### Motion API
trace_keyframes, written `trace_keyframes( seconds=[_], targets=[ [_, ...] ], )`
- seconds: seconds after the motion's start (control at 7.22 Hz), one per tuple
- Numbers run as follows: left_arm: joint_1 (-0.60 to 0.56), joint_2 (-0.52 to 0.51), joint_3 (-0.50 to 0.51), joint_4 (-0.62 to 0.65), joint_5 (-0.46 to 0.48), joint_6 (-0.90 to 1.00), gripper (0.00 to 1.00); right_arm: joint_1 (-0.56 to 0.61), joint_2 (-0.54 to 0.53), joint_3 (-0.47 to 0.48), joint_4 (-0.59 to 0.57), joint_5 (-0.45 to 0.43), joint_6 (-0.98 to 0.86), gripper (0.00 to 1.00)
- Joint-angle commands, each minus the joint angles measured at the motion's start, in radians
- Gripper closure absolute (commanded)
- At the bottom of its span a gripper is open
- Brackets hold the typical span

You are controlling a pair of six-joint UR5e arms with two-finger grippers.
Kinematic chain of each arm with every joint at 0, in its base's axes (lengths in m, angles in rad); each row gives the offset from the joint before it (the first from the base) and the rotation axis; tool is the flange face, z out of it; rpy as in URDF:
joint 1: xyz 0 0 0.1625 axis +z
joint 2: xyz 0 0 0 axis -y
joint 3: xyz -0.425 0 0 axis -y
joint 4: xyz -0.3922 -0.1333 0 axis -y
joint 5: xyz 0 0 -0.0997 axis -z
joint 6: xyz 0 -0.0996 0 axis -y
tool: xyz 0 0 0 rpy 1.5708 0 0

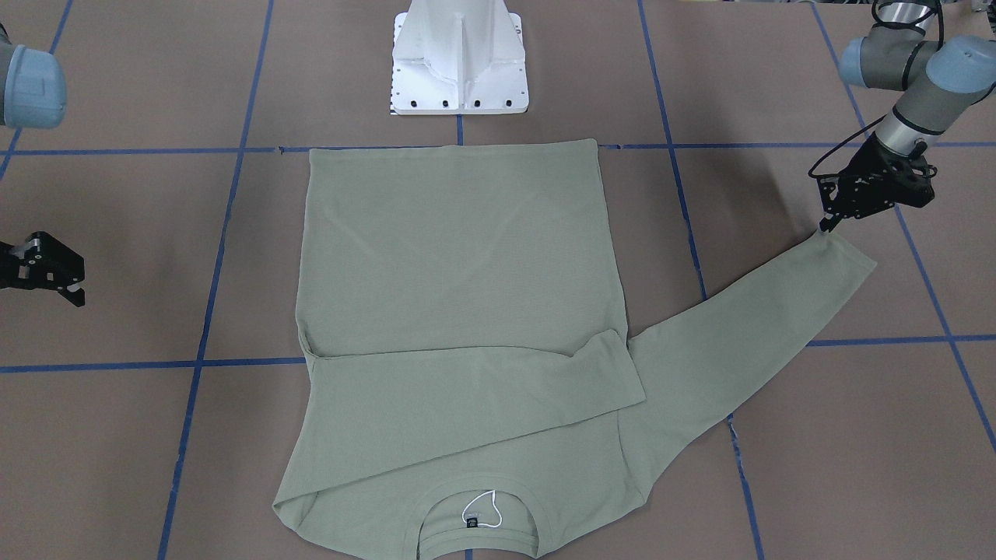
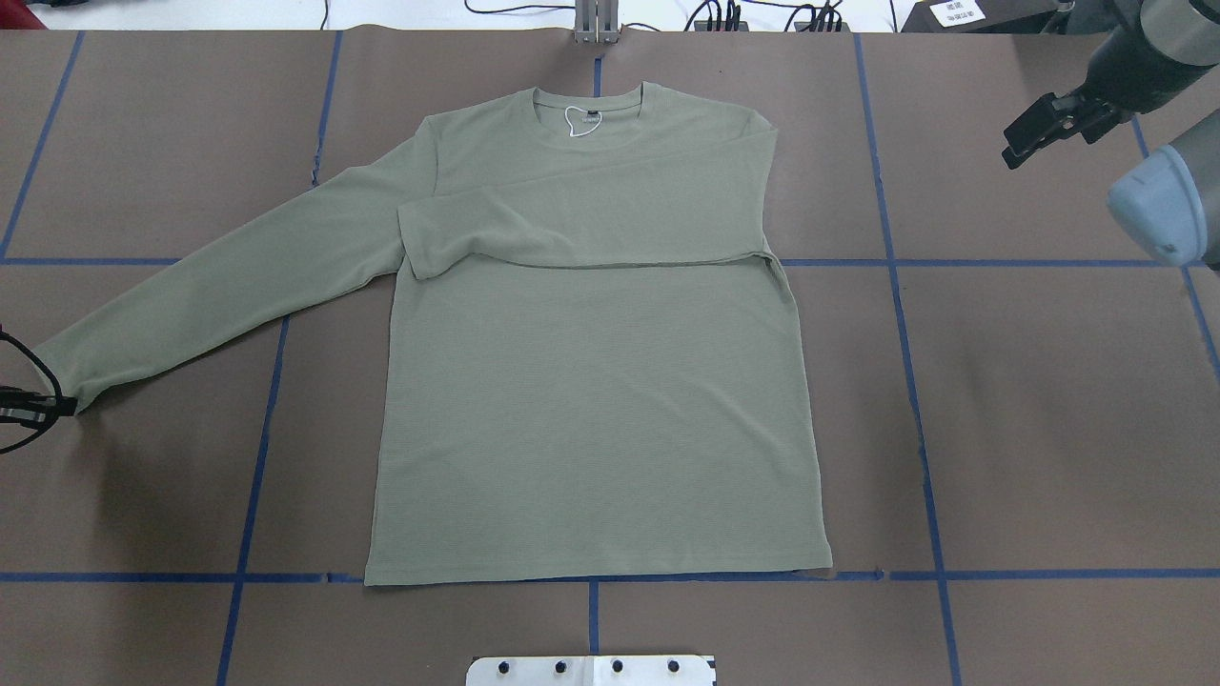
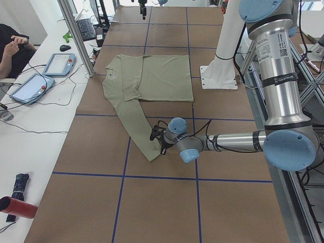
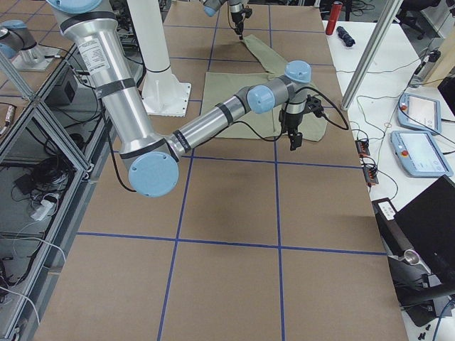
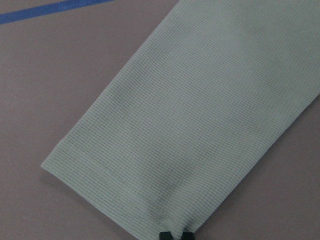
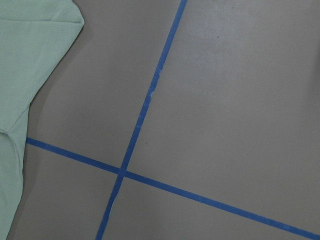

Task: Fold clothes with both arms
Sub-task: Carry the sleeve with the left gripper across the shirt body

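Observation:
The pale sage-green shirt (image 1: pixel 459 257) lies flat on the brown table, neckline away from the robot. One sleeve is folded across the chest (image 2: pixel 572 219). The other sleeve (image 2: pixel 219 286) stretches out toward the robot's left. My left gripper (image 1: pixel 826 225) is down at that sleeve's cuff, shut on the cuff edge. In the left wrist view its tips (image 5: pixel 174 235) pinch the cuff's hem (image 5: pixel 100 165). My right gripper (image 1: pixel 76 286) is open and empty, hovering beside the shirt, well clear of it. It also shows in the overhead view (image 2: pixel 1025 133).
The white pedestal (image 1: pixel 459 62) stands just behind the shirt's hem. Blue tape lines (image 6: pixel 135 120) grid the table. A side desk with tablets (image 3: pixel 55 63) and an operator runs along the far edge.

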Motion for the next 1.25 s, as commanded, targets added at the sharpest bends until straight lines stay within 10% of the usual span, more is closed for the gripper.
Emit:
trace_keyframes(
  seconds=[0.0, 1.11],
  targets=[
    [-0.021, -0.014, -0.066, 0.018, -0.053, -0.002, 1.00, 0.000, -0.001, 0.001, 0.000, -0.001, 0.002, 0.00],
    [-0.161, -0.831, -0.059, 0.722, -0.164, -0.029, 1.00, 0.121, -0.109, -0.005, -0.012, 0.013, -0.122, 0.00]
  ],
)
